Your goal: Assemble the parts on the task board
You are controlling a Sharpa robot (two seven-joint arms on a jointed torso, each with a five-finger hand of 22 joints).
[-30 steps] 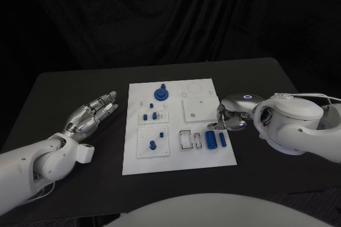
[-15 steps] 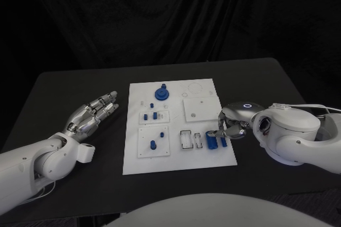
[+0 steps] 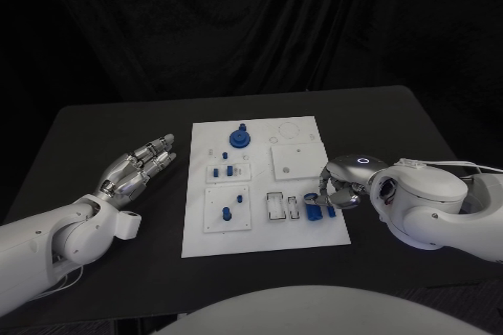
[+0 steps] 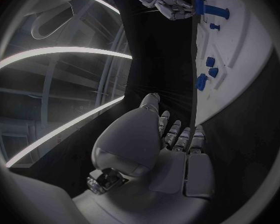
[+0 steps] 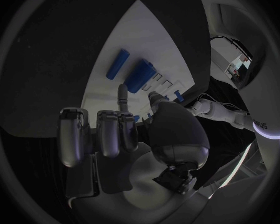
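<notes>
At the task board's (image 3: 262, 237) right edge, the right hand (image 3: 341, 190) covers part of the blue cylinders (image 3: 312, 206), so whether its fingers touch or pinch one cannot be told. The white, flat board lies mid-table (image 3: 94, 131), carrying raised square plates and a round blue gear-like part (image 3: 240, 138) near its far end. Left of the board, the silver left hand (image 3: 137, 169) hovers, fingers straight and spread, holding nothing.

The task board (image 3: 262, 233) is lying mid-frame on the bench (image 3: 84, 131), the left robot hand (image 3: 137, 169) hovering at its left, the right robot hand (image 3: 337, 186) sitting over its right edge beside two parts (image 3: 318, 206).
</notes>
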